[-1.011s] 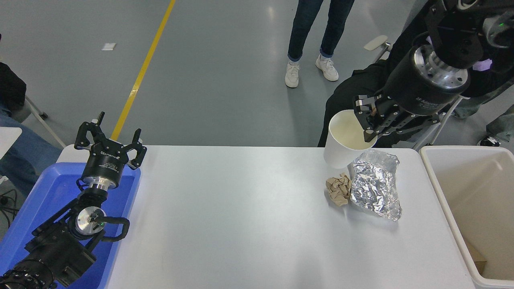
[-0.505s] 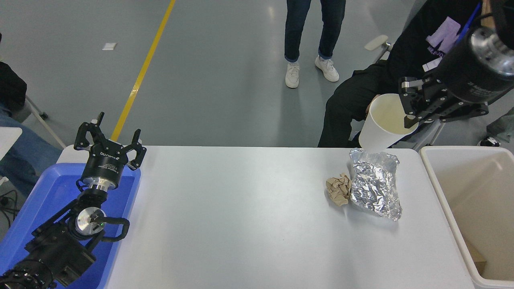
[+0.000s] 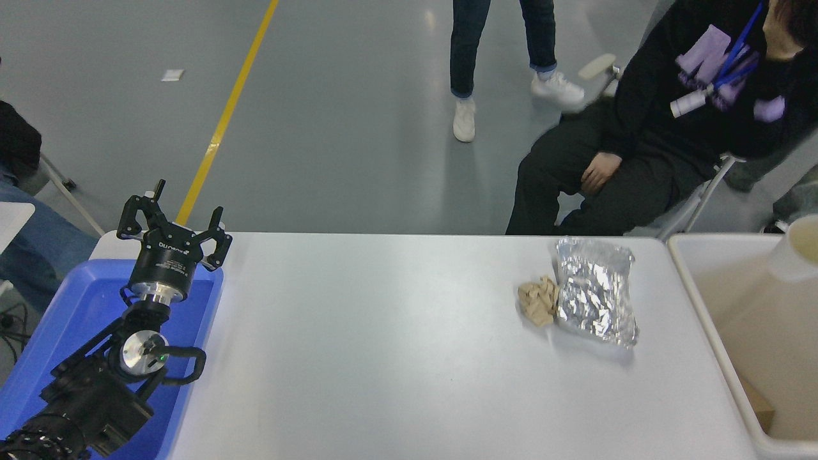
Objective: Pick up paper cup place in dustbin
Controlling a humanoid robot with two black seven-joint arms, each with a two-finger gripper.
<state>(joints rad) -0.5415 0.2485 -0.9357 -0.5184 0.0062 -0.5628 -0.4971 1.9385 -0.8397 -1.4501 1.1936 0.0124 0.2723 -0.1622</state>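
The paper cup [image 3: 795, 252] is small and white, with a rolled rim and a cream inside. Only part of it shows, right at the picture's right edge. It looks a bit blurry. It is tipped, with its open mouth up and to the right. It is over the open top of the dustbin [image 3: 702, 300], near the far end. What holds it cannot be seen.

The dustbin is big and cream-white, with a thick round rim and a beige inside. It stands at the right end of the surface, its opening facing up
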